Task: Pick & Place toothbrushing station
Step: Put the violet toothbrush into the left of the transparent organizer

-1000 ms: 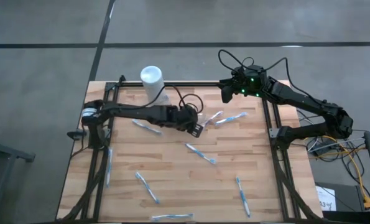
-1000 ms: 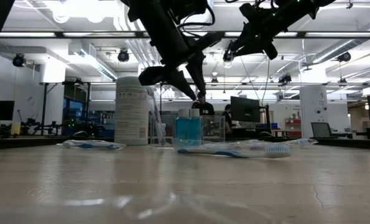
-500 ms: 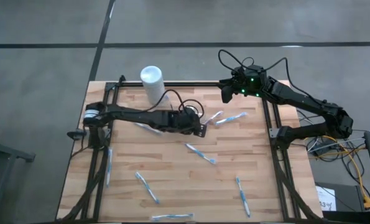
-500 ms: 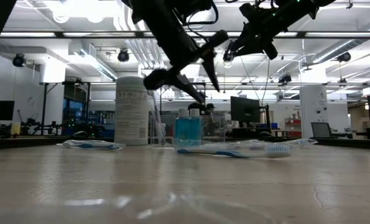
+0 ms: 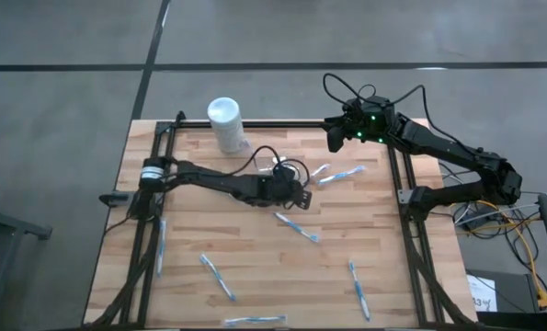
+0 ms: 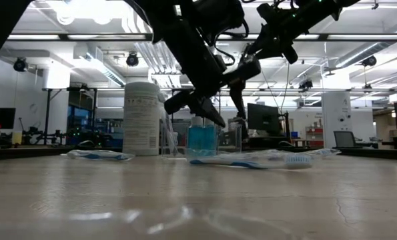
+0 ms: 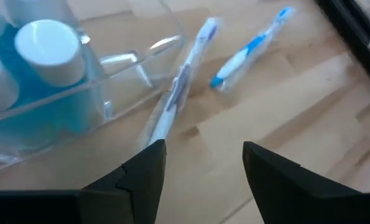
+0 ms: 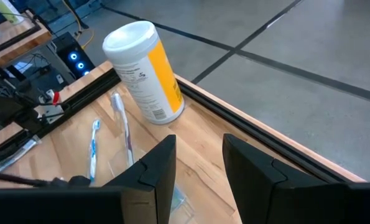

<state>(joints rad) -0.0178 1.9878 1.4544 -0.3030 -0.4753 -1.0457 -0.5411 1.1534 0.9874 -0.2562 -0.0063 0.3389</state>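
Observation:
The toothbrushing station (image 7: 54, 93) is a clear plastic holder standing on the wood, with blue bottles with white caps inside. It also shows in the high view (image 5: 282, 170) and the low view (image 6: 203, 139). A blue-and-white toothbrush (image 7: 178, 84) leans on its wall. My left gripper (image 5: 301, 195) is open and empty just on the near-right side of the station, a little above the table (image 6: 218, 107), fingers apart in its wrist view (image 7: 200, 155). My right gripper (image 5: 333, 140) is open and empty, held high over the table's far edge (image 8: 197, 149).
A tall white cylinder with a round lid (image 5: 224, 124) stands at the far left. Loose toothbrushes lie right of the station (image 5: 347, 173), at the middle (image 5: 296, 227) and toward the near edge (image 5: 216, 276) (image 5: 358, 290). Black frame rails (image 5: 406, 198) run along both sides.
My left arm has stretched out lower over the table. Its gripper has come down and tipped beside the station, shifting slightly toward the near edge. The station and the toothbrushes have stayed in place.

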